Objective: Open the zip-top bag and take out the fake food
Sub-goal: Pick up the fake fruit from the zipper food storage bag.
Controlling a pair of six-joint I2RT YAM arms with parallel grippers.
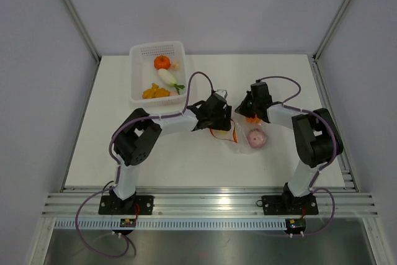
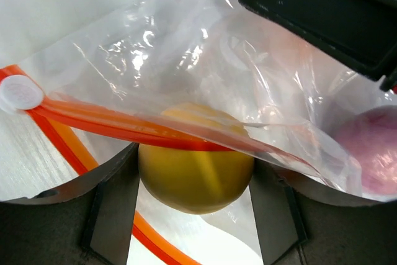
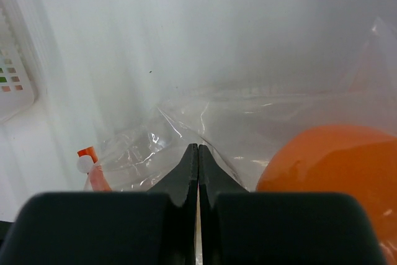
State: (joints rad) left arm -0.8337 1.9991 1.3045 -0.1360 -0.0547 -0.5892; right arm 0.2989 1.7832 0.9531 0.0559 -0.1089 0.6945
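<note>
Lying just right of centre in the top view, the zip-top bag (image 1: pixel 239 141) rests crumpled on the white surface (image 1: pixel 142 172), with both arms bent in over it.

The left jaws are spread just wide enough to grip a yellow ball (image 2: pixel 195 178). In the left wrist view the ball's sides sit flush against both pads (image 2: pixel 115 203), low in the middle of the frame. The bag's orange zipper strip (image 2: pixel 124 119) slants across the top of the ball, running from a white slider (image 2: pixel 22 93) at the left edge. Clear film drapes over the ball's upper half. A pink onion (image 2: pixel 372 147) shows through the film at the right edge; the top view puts it at the bag's lower right end.

The right jaws are shut tight, with only a hairline between the fingers (image 3: pixel 180 178). Their tips pinch a raised fold of the bag's film at the centre of the right wrist view. An orange ball (image 3: pixel 335 172) fills that view's lower right, just beside the tips.

A white basket (image 1: pixel 138 69) stands well apart at the upper left of the surface. It holds a tangerine (image 1: pixel 162 62), a white radish (image 1: pixel 167 77) and yellow pieces (image 1: pixel 155 92).
</note>
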